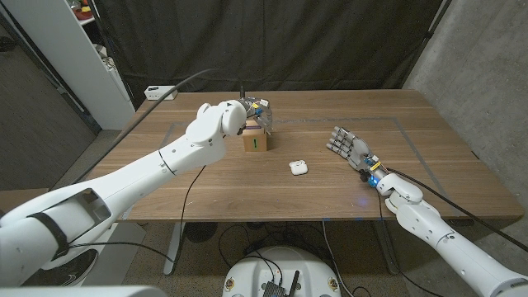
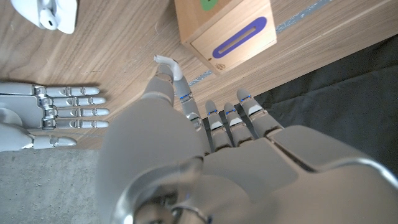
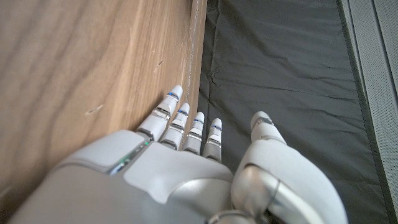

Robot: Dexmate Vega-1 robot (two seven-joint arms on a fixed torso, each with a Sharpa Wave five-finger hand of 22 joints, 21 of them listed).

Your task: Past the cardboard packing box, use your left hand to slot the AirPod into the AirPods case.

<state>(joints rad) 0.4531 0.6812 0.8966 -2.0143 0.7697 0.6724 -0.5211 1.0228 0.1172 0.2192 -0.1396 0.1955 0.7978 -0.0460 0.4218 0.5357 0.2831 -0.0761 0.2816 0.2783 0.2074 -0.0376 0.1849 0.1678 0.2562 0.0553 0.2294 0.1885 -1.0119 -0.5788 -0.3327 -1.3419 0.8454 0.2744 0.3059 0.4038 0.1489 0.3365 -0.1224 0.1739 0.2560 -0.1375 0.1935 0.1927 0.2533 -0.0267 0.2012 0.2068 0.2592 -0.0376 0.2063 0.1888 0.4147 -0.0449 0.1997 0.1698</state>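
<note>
Left hand (image 1: pixel 252 108) pinching AirPod (image 2: pixel 165 60), cardboard box (image 1: pixel 255 141) green-marked, no readable writing

Head view. The cardboard packing box (image 1: pixel 255 139) stands on the table (image 1: pixel 165 186), left of centre. The AirPods case (image 1: pixel 298 167) lies nearer the front edge, to the box's right and apart from it. The left hand (image 1: pixel 252 110) hangs behind the box; the right hand (image 1: pixel 350 147) sits right of the case.

Even overhead light, soft shadows, sharp
</note>
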